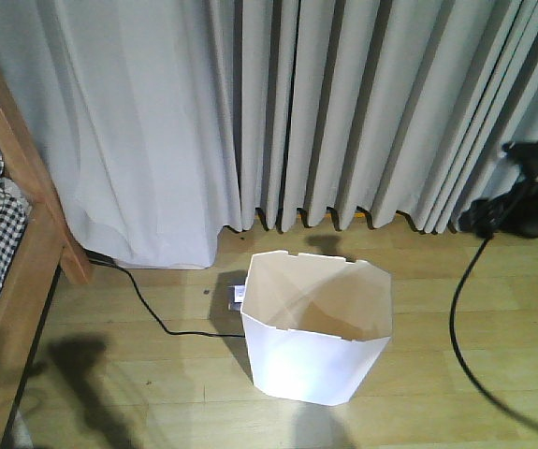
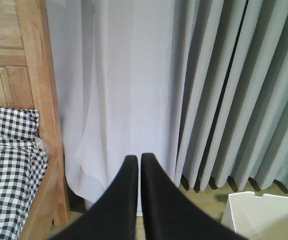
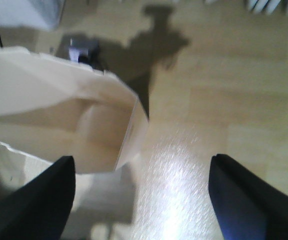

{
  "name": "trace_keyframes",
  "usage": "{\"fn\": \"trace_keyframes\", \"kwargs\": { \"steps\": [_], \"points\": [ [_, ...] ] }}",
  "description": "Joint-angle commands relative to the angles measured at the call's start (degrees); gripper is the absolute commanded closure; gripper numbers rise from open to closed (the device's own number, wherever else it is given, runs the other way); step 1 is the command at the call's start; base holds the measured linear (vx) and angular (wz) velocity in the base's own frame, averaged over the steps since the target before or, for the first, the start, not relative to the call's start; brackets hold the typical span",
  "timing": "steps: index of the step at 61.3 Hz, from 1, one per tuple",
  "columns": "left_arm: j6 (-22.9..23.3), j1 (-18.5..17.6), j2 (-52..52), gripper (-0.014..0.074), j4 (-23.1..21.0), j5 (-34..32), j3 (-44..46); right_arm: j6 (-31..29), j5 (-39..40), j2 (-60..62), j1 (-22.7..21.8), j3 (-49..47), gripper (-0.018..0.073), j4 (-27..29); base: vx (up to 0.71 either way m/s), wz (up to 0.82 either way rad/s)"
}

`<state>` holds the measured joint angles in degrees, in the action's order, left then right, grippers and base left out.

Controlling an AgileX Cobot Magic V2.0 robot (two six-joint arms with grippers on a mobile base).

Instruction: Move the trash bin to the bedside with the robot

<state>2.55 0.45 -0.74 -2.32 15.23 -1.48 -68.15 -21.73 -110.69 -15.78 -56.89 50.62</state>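
Front view: the trash bin (image 1: 317, 327) stands on the wooden floor (image 1: 437, 309), well apart from the bedside (image 1: 25, 253).

Left wrist: left gripper (image 2: 139, 160) is closed, empty.

Right wrist: right gripper (image 3: 142, 192) is spread wide, well to the right of the bin.

trash bin (image 3: 58, 110) blurred and cut off at left, curtain (image 1: 7, 243) cropped by frame edge
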Motion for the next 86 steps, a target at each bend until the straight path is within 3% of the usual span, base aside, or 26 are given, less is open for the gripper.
{"fn": "trace_keyframes", "kwargs": {
  "steps": [1,18,31,37,46,51,70,86],
  "points": [
    [0.3,0.0,-0.8,0.0602,-0.3,-4.0,-1.1,2.4,0.0,10.9,0.0,2.4,0.0017,-1.8,0.00,0.00],
    [0.3,0.0,-0.8,0.0602,-0.3,-4.0,-1.1,3.8,1.8,35.8,0.0,13.1,0.0017,-2.3,0.00,0.00],
    [0.3,0.0,-0.8,0.0602,-0.3,-4.0,-1.1,3.8,8.2,54.4,0.1,20.3,0.0017,6.8,0.00,0.00],
    [0.3,0.0,-0.8,0.0602,-0.3,-4.0,-1.1,3.2,11.5,60.8,3.2,23.0,0.0017,8.8,0.00,0.00],
    [0.3,0.0,-0.8,0.0602,-0.3,-4.0,-1.1,0.6,13.0,68.7,13.0,27.1,0.0017,8.4,0.00,0.00],
    [0.3,0.0,-0.8,0.0602,-0.3,-4.0,-1.1,1.7,12.8,73.2,16.0,29.6,0.0017,8.6,0.00,0.00],
    [0.3,0.0,-0.8,0.0602,-0.3,-4.0,-1.1,4.2,12.5,95.0,16.5,43.5,0.0017,11.9,0.00,0.00],
    [0.3,0.0,-0.8,0.0602,-0.3,-4.0,-1.1,4.0,10.0,105.5,16.5,44.9,0.0017,13.9,0.00,0.00]
  ]
}}
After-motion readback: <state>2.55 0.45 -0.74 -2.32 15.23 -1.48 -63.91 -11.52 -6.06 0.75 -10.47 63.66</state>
